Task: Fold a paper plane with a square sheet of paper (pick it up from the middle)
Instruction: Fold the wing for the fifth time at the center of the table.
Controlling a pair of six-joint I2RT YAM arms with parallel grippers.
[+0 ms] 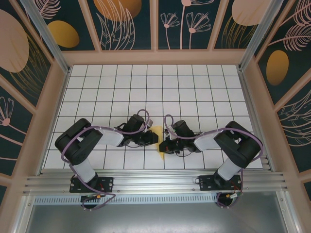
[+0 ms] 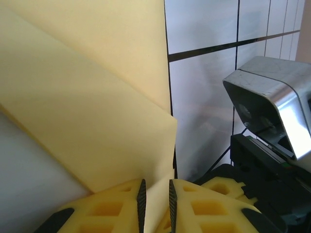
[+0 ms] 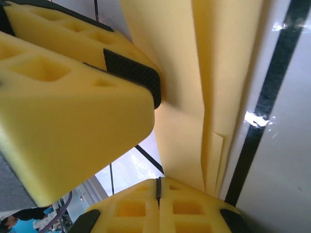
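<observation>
Paper (image 2: 87, 121), thin, yellow, sharply creased, sat at the tips of the parted foam pads of the left gripper (image 2: 156, 188); the right gripper (image 3: 158, 182) was clenched shut.

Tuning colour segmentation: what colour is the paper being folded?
Plain pale yellow paper, clearest in the left wrist view.

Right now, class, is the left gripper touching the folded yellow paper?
Touching. The left wrist view shows the folded yellow paper at the tips of the left gripper's two parted dark pads.

Plain pale-yellow paper (image 2: 97, 121), yellow fingers (image 2: 116, 218) with black pads (image 2: 141, 199), white table (image 2: 204, 97) with black gridlines.
</observation>
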